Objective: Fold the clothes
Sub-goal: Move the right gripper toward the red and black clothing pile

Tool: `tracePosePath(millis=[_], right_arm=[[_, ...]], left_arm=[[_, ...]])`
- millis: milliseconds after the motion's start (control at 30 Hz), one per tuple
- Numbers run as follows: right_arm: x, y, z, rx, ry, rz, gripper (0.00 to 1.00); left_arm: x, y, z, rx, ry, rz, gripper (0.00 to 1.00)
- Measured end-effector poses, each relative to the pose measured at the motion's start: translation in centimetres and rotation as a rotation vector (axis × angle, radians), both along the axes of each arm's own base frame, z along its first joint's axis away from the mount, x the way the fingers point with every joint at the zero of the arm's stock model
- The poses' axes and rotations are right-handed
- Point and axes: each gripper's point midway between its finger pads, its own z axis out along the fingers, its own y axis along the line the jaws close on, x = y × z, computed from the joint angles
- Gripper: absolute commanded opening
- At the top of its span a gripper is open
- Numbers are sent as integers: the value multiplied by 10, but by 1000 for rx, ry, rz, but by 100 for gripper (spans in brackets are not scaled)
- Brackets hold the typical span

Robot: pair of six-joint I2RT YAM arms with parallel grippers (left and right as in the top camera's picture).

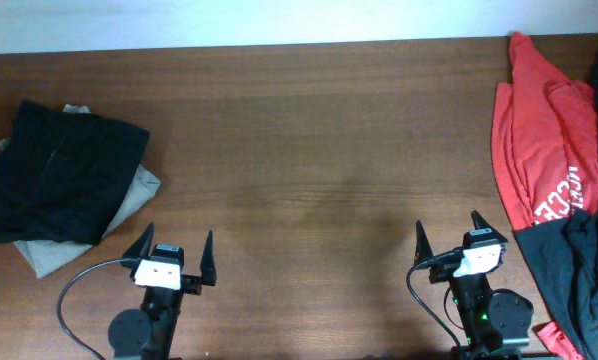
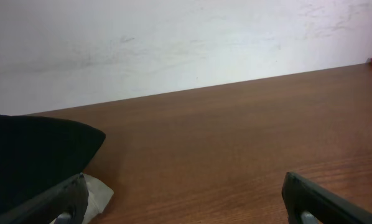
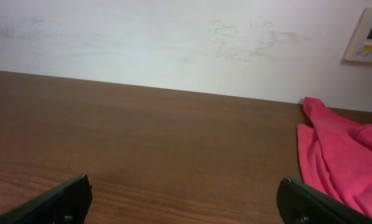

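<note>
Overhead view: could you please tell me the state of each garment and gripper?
Left black garment: folded, resting on the beige one.
Beige garment: flat beneath it, edges showing.
Red garment: unfolded, rumpled at the far right.
Right dark garment: unfolded, heaped beside the red.
Left gripper: open, empty.
Right gripper: open, empty.

A: What surface fills the view?
B: A brown, wood-grain desk (image 1: 309, 150), reaching from edge to edge.
A: And behind it?
B: A white, faintly scuffed wall (image 3: 142, 43). A beige control panel (image 3: 367, 35) with a dark screen is mounted at its right.
</note>
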Motion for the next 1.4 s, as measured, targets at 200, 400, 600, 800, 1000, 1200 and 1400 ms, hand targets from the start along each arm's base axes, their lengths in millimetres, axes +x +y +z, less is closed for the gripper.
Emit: tracePosePath(millis=[200, 400, 600, 800, 1000, 1200, 1400], right_arm=[[0, 0, 0, 0, 0, -1, 99], [0, -1, 0, -1, 0, -3, 99], [1, -5, 0, -2, 1, -30, 99], [1, -8, -1, -3, 2, -46, 99], [1, -8, -1, -3, 3, -49, 99], [1, -9, -2, -4, 7, -50, 99], [-1, -15, -11, 2, 83, -89, 99]], left_arm=[[0, 0, -2, 0, 7, 0, 99], [0, 0, -2, 0, 7, 0, 99], [0, 0, -2, 0, 7, 0, 99], [0, 0, -2, 0, 7, 0, 99], [0, 0, -2, 0, 7, 0, 99], [0, 0, -2, 0, 7, 0, 99], [-1, 0, -6, -18, 62, 1, 99]])
